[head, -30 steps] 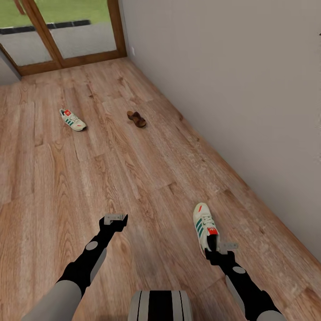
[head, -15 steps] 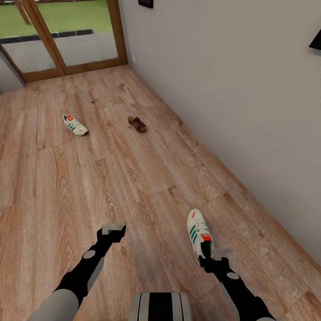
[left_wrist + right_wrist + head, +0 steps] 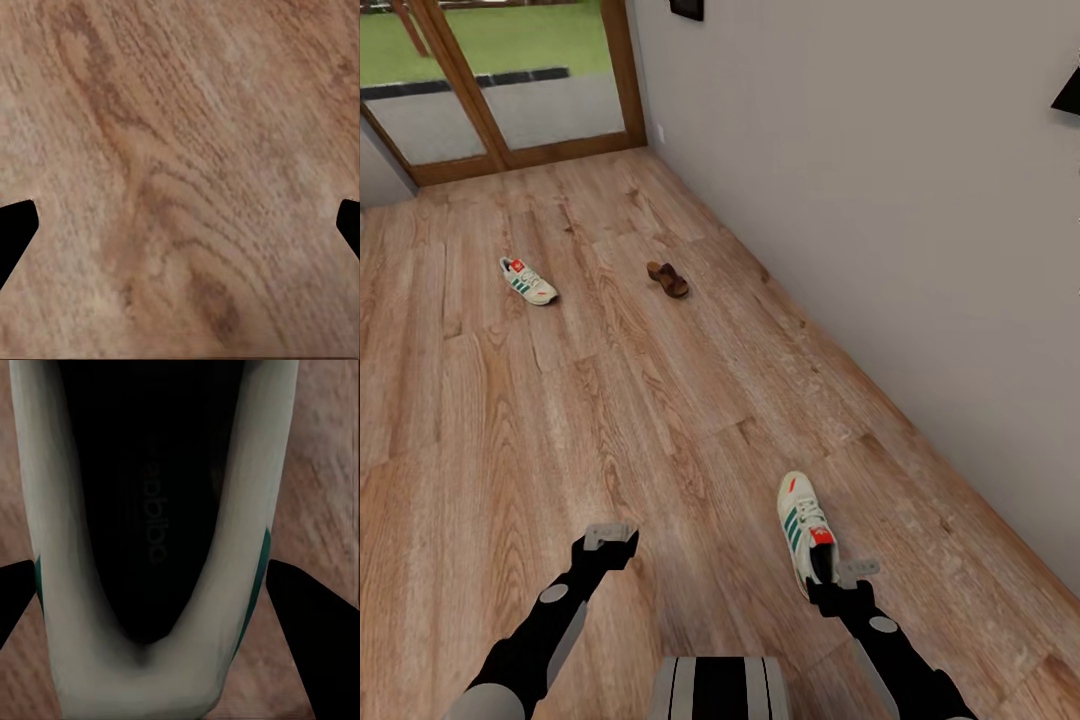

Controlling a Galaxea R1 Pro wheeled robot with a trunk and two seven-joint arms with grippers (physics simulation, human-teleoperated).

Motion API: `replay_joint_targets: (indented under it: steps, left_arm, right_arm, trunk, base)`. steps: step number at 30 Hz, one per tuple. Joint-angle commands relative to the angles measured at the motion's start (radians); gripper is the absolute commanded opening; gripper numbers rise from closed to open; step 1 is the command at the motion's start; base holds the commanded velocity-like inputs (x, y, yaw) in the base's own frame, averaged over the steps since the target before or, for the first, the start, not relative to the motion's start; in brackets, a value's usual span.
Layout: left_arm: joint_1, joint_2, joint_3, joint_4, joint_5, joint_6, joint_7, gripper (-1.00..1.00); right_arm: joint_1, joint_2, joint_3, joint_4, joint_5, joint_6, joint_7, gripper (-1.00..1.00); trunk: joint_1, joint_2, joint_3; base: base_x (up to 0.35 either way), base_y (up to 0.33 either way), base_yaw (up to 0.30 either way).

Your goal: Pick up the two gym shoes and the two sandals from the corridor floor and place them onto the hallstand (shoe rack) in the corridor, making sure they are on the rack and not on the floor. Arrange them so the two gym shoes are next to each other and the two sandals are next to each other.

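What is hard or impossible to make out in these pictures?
- Head view: the heel of the near gym shoe is covered by the right gripper.
- Right wrist view: that shoe is cut off by the edges.
- Head view: the far gym shoe and sandal are too small for detail.

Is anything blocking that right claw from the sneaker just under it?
Nothing visible. The right gripper holds the near gym shoe by its heel, its fingers spread either side of the shoe's opening, with bare floor around.
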Motion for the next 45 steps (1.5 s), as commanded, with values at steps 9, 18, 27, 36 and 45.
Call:
replay_joint_targets:
  steps: [9,18,27,36,45]
  left_arm:
    - [0.050,0.000,0.006,-0.050,0.002,-0.002,-0.006,1.00]
    - [0.183,0.035,0.009,-0.140,0.006,-0.010,-0.004,1.00]
    - [0.305,0.041,0.065,-0.113,0.006,-0.139,-0.006,1.00]
    - [0.327,0.042,0.101,0.051,0.008,-0.287,-0.006,1.00]
    - [0.332,0.044,0.127,0.123,0.008,-0.333,-0.006,1.00]
  right_arm:
    - [0.000,-0.008,0.001,0.048,-0.002,-0.041,-0.001,-1.00]
    - [0.015,-0.067,0.001,0.119,-0.001,-0.147,0.001,-1.00]
    - [0.148,-0.095,0.000,0.121,-0.003,-0.452,0.001,-1.00]
    - [0.237,-0.099,-0.005,0.150,-0.007,-0.620,-0.006,-1.00]
    - [0.250,-0.100,-0.009,0.226,-0.018,-0.704,-0.009,-1.00]
  trunk:
    - [-0.004,0.002,0.044]
    - [-0.008,0.004,0.092]
    - [-0.012,0.006,0.141]
    - [-0.016,0.008,0.189]
    - [-0.020,0.010,0.235]
  base:
    - [0.000,0.000,-0.035]
    - [0.000,0.000,-0.002]
    - [0.000,0.000,-0.046]
    - [0.000,0.000,-0.086]
    - [0.000,0.000,-0.089]
